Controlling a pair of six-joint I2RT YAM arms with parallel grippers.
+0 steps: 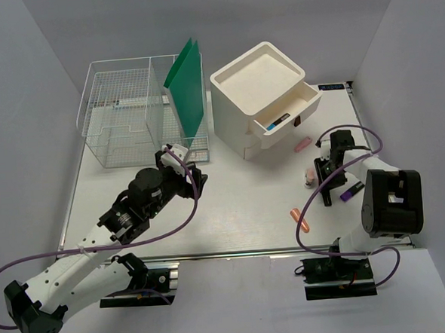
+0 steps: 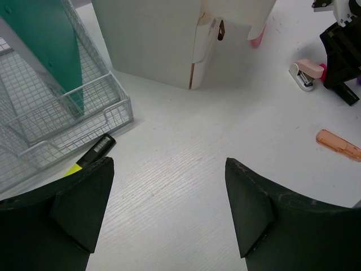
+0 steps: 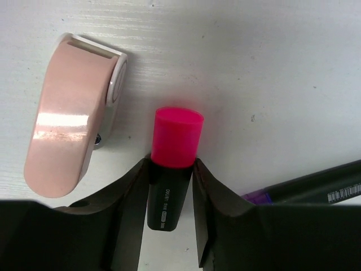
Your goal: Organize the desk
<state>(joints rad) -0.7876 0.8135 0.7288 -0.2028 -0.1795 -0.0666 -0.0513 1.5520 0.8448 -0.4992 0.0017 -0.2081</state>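
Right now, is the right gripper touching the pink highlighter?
Touching. In the right wrist view, the right gripper pinches the pink highlighter, both fingers against its barrel.

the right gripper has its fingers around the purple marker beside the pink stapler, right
No: the right gripper has its fingers around the pink-capped highlighter beside the pink stapler. The purple marker lies outside the fingers, as the right wrist view shows.

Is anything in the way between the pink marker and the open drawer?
Only a small pink thing lies on the desk between the marker and the drawer, close to the drawer. Lifted over it, the way looks clear. A stapler lies right beside the marker too.
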